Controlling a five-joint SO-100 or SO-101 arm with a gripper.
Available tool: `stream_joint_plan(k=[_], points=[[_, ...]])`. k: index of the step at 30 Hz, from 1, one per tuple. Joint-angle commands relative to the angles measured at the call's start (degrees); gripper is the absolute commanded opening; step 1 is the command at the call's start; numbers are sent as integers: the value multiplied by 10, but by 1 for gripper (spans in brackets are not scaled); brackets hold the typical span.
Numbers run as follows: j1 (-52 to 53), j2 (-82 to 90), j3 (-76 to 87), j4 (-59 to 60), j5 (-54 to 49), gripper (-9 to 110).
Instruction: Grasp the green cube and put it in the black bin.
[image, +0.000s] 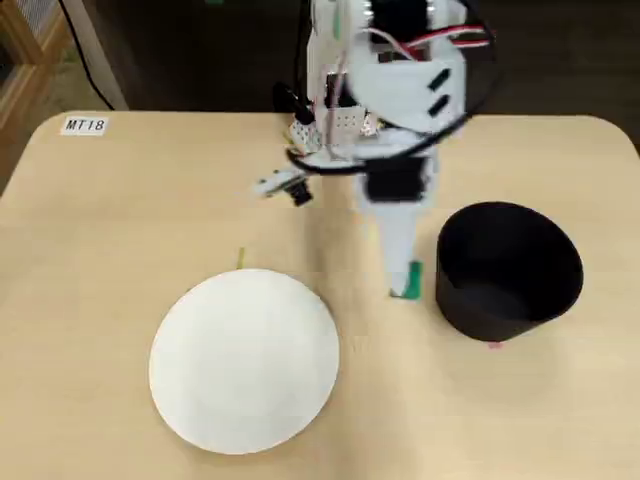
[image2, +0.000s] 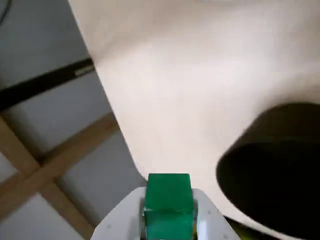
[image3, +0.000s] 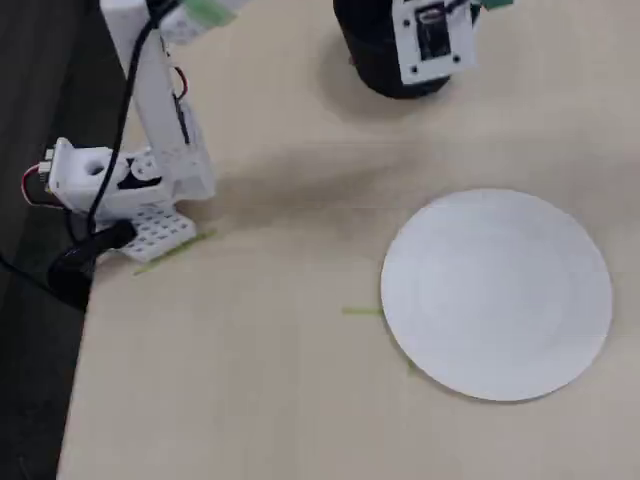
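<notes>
The green cube (image2: 168, 204) sits clamped between the white fingers of the gripper (image2: 169, 220), as the wrist view shows plainly; in a fixed view it appears as a green patch at the gripper tip (image: 405, 281), just beside the black bin (image: 510, 270) on that view's left and seemingly above the desk (image: 120, 230), though the height is hard to judge. So the gripper is closed on the cube and carrying it, and the step in hand looks like the transfer over the bin's rim. In the wrist view the bin's dark mouth (image2: 272, 175) lies to the right of the cube, not beneath it. To do this well, the arm should probably keep its grip firm, lift enough for the cube and fingertips to clear the bin's tall wall, and swing toward the bin until the cube hangs over the opening before releasing; a low approach risks knocking the bin. The white plate (image: 245, 360) lies well apart from the bin, on the far side of the gripper in that fixed view, and plays no part.
</notes>
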Motion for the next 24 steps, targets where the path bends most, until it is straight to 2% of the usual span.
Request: stream_joint_plan(k=[1, 12, 24], points=[[-61, 0, -18, 3, 33, 0], [-154, -69, -18, 58, 80, 0], [-163, -135, -18, 105, 15, 0]])
